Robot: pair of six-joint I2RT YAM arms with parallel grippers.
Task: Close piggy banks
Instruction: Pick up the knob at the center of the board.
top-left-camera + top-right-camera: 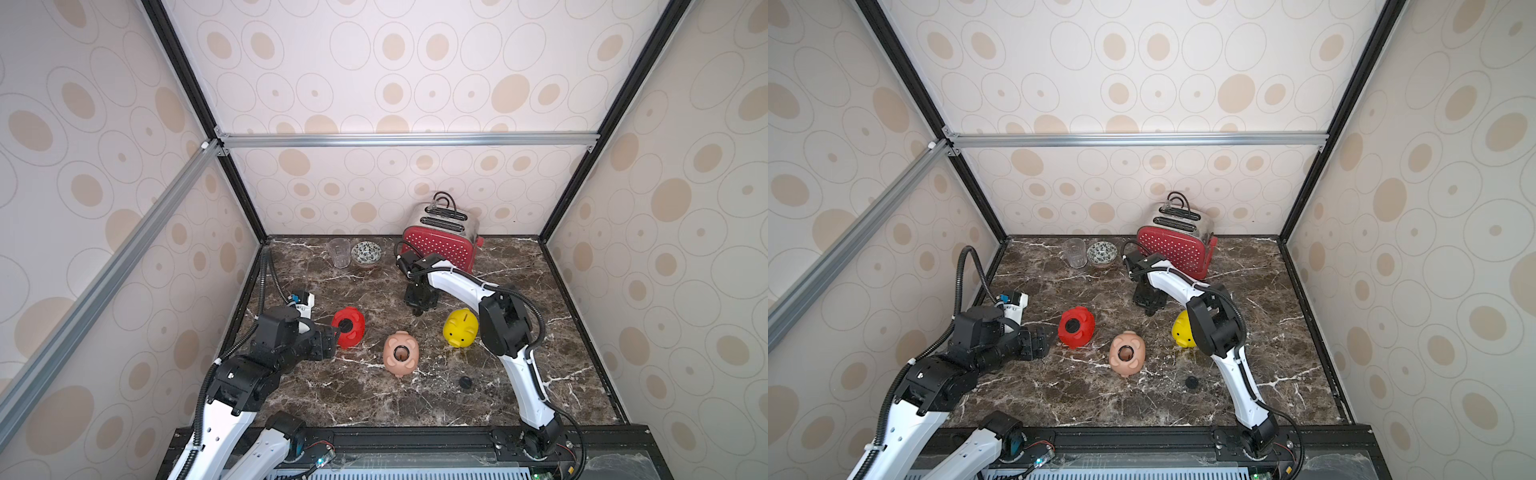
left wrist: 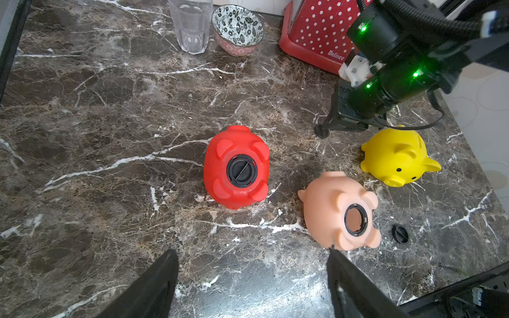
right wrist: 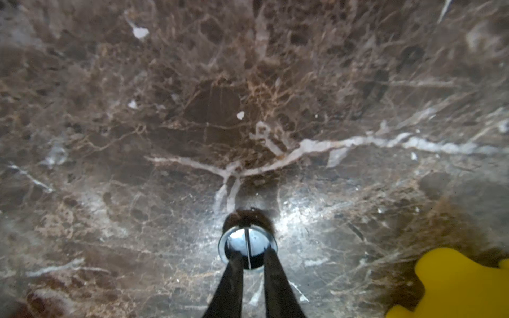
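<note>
We see the red piggy bank (image 1: pixel 348 327) belly-up, black plug (image 2: pixel 241 170) seated; the pink piggy bank (image 1: pixel 401 354) belly-up, hole open; the yellow piggy bank (image 1: pixel 460 327) upright, all on the marble table (image 1: pixel 374 399). A loose plug (image 1: pixel 465 381) lies near the pink one. The right gripper (image 3: pixel 252 253) straddles the ridge of a third plug (image 3: pixel 257 239); whether it pinches we cannot tell. The left gripper (image 2: pixel 252 250) gapes empty beside the red one.

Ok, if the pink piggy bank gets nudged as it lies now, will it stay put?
Probably rocks or rolls: the pink piggy bank lies on its rounded back, feet up. Likely light, since its open belly hole shows it hollow. Smooth plastic may slip.
</note>
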